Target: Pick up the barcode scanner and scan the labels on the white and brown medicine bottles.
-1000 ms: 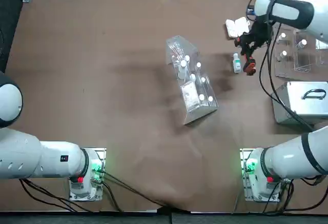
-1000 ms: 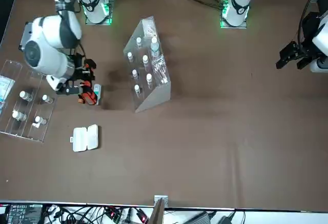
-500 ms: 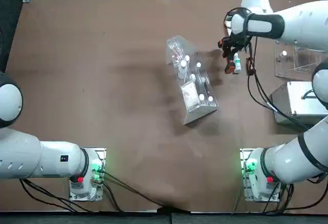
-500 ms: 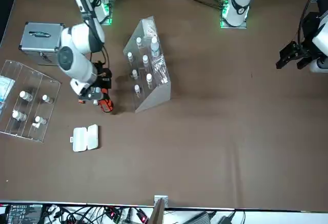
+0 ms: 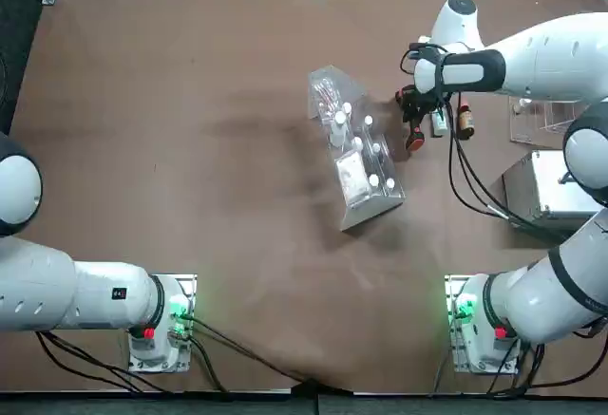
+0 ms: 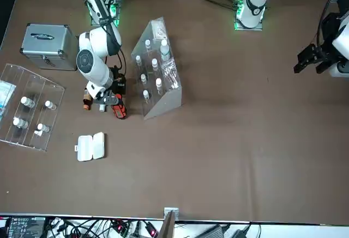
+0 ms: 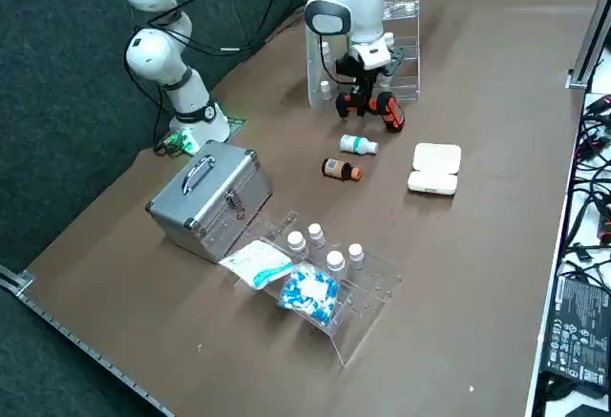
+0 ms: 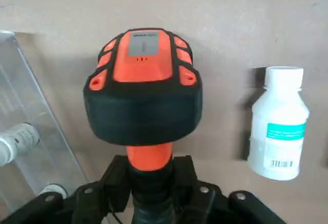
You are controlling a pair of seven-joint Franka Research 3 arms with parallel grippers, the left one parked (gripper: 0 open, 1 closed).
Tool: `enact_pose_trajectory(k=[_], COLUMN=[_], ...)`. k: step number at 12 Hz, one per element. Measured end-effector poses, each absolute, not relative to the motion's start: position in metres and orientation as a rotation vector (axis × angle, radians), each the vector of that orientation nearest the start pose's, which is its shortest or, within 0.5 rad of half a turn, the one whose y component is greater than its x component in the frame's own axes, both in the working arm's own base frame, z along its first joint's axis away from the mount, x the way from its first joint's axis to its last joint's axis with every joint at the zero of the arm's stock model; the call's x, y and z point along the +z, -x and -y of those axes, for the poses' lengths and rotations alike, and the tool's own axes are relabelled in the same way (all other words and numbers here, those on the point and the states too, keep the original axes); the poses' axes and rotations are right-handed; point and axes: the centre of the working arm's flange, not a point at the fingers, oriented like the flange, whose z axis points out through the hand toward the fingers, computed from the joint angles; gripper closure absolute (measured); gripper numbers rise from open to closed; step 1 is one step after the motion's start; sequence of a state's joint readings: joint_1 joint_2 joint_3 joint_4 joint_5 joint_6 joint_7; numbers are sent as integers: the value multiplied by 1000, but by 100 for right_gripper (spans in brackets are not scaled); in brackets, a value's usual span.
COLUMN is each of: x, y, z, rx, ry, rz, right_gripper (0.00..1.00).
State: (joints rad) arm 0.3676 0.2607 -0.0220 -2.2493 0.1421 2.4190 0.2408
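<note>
The right wrist view showed my right gripper (image 8: 154,183) pinching the black-and-orange handheld barcode scanner (image 8: 146,85) by its neck, beside the white plastic bottle with a teal label (image 8: 279,126). I judged that a low sideways swing could topple vials in the clear acrylic rack (image 5: 356,154); the small amber-brown bottle (image 7: 341,169) might roll if nudged.

Bottle (image 7: 360,145) between scanner (image 7: 389,112) and bottle (image 7: 342,170)

Even, moderately bright light falls over the brown tabletop (image 5: 237,244), with soft shadows and a faint sheen toward its near edge. In the wrist view, the white bottle (image 8: 279,124) throws a dark shadow; its barcode is slightly soft.
</note>
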Motion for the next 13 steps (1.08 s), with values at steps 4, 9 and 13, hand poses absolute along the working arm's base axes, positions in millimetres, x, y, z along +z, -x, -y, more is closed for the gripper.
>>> enact_pose_trajectory(k=[4,9,13], x=[234,222,241], y=[-498,-497,-514], z=[-176,-177,-183], rx=[193,211,141], ry=[3093,3112,3102], rz=[-11,18,24], right_gripper=[57,55,12])
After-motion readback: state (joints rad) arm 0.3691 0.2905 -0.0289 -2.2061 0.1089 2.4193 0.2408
